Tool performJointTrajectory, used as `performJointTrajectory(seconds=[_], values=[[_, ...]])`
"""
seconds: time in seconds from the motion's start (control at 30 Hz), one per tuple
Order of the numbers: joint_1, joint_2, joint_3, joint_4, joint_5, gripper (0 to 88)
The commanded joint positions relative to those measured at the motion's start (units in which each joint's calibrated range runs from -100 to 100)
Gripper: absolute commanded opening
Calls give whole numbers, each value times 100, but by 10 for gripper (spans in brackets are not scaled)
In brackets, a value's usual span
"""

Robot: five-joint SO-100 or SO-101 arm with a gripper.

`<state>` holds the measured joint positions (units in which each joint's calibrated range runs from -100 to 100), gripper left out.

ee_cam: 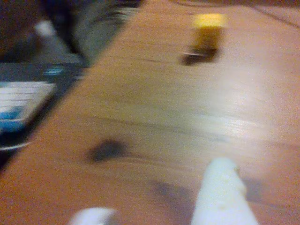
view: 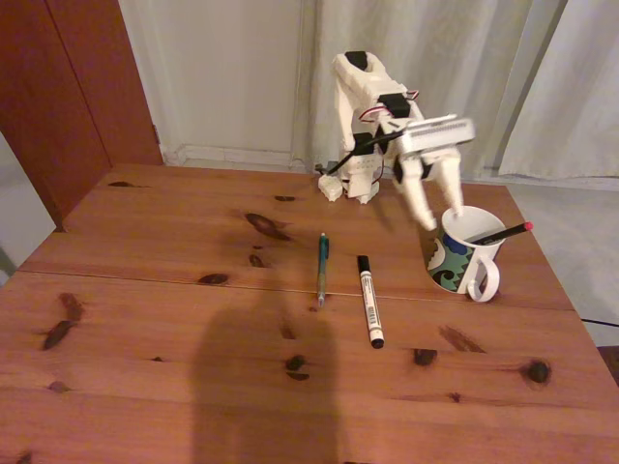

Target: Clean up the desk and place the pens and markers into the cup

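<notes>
Claw (view: 437, 215) open, empty — just above cup (view: 456, 259).

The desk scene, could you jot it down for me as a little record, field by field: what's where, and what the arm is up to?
Surface: wooden desk
Cup: patterned mug, fixed view's right, handle facing the camera
In cup: black pen with red tip, leaning out
On desk: teal pen, white marker, side by side, apart
Gripper: open, empty, just above the mug's rim
Wrist view: blurred
</notes>
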<state>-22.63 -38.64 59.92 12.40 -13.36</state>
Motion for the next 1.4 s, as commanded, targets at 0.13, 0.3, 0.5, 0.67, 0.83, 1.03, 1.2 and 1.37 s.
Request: performJointTrajectory(seconds=[0.13,0.3,0.5,0.67,0.83,1.03,1.2,1.37], values=[[731,1378,-1104,622,293,162],[980,2280,-1880,1646,466,162],[1044,2727,-1961,2343,775,162],[1028,2768,-1952,2790,859,162],[1012,2768,-1582,2936,1053,162],[996,2776,-1248,2902,1079,162],[988,2958,-1465,2876,1069,162],[988,3488,-2006,2876,1069,162]])
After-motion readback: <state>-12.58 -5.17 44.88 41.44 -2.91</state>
